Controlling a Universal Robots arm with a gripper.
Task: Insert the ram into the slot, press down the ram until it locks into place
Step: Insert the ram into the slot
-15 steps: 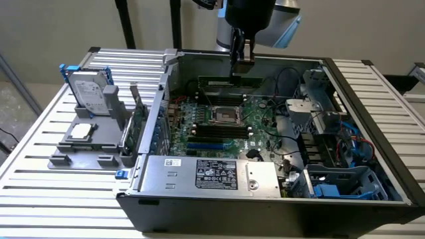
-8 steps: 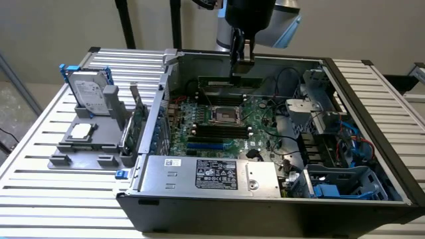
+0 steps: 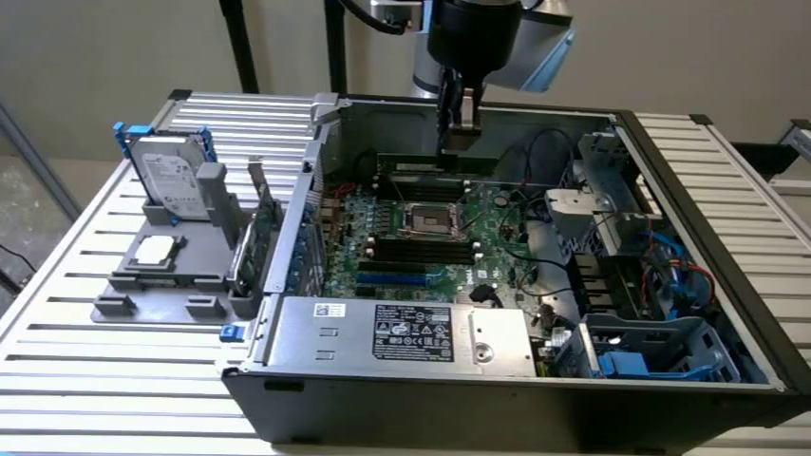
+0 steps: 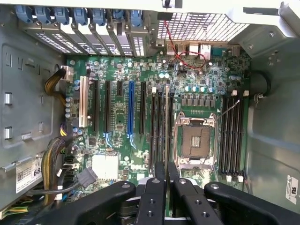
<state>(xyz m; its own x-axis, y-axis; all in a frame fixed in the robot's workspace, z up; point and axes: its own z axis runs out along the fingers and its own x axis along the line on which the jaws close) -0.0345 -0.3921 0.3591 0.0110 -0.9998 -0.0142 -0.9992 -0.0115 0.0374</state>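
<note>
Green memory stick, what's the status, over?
Gripper low inside open dark metal case. Long thin green ram edge-on beneath it, among narrow black plastic slots. Locked: cannot tell. No obstruction seen.

Beige wall, slatted metal table

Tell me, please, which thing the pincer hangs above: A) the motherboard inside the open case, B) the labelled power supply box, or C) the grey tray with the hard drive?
A: in the exterior view the pincer hangs over the motherboard, close to the CPU socket.
</note>
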